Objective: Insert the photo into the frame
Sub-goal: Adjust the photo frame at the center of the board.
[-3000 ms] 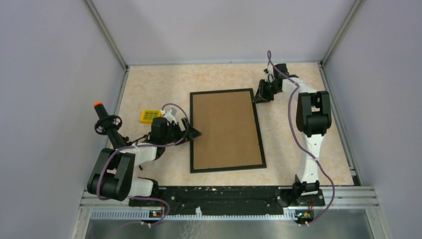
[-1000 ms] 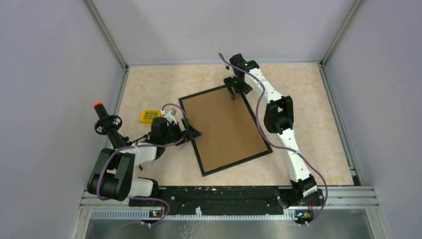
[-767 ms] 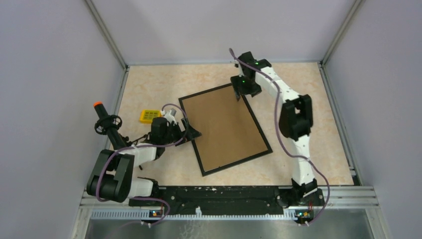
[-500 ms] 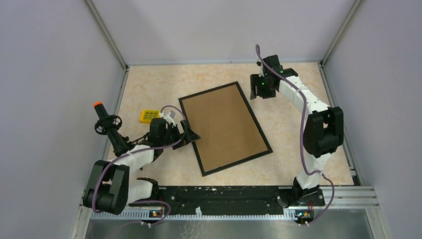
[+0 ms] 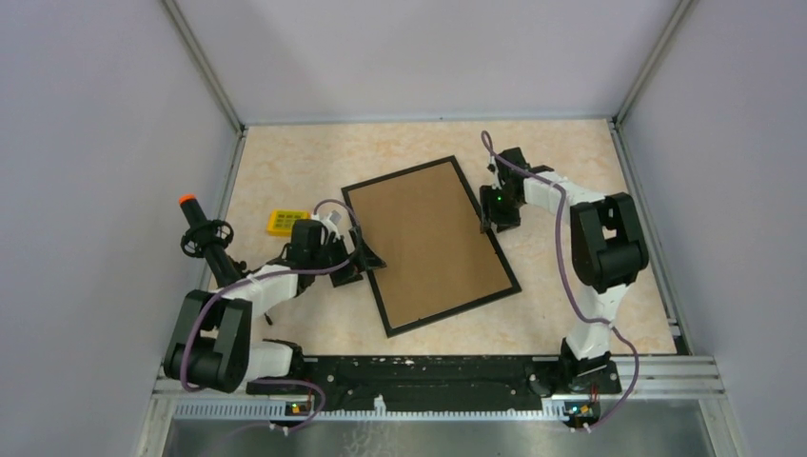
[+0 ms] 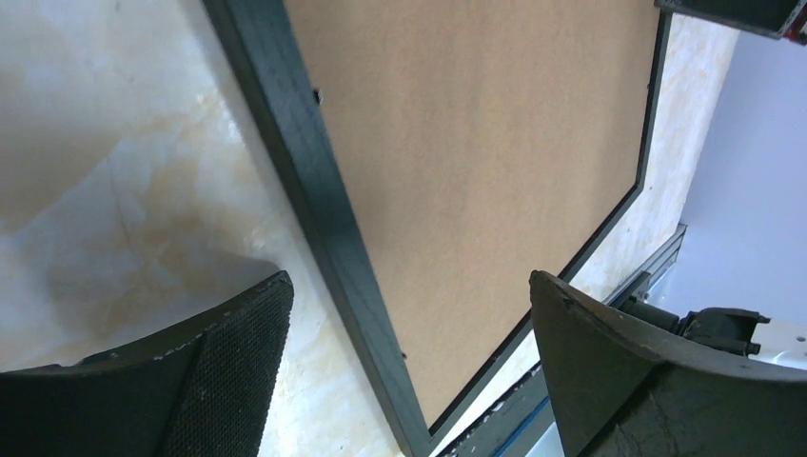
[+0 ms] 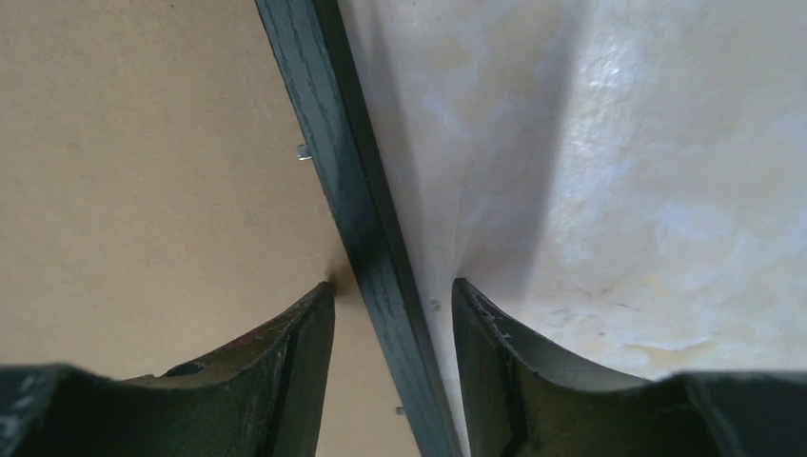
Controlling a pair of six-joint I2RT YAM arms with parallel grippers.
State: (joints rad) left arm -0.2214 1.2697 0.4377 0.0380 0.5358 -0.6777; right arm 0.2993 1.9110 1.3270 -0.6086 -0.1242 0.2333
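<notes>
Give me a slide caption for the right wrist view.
Right gripper straddles the frame rail, cardboard sheet one side, table the other.

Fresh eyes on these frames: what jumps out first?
A black frame filled with a brown cardboard sheet lies skewed in the middle of the table. Each arm straddles one of its long rails: the left end effector wide open over the left rail, the right end effector set narrower around the right rail, with gaps showing on either side. A small yellow block sits near the table's left edge.
</notes>
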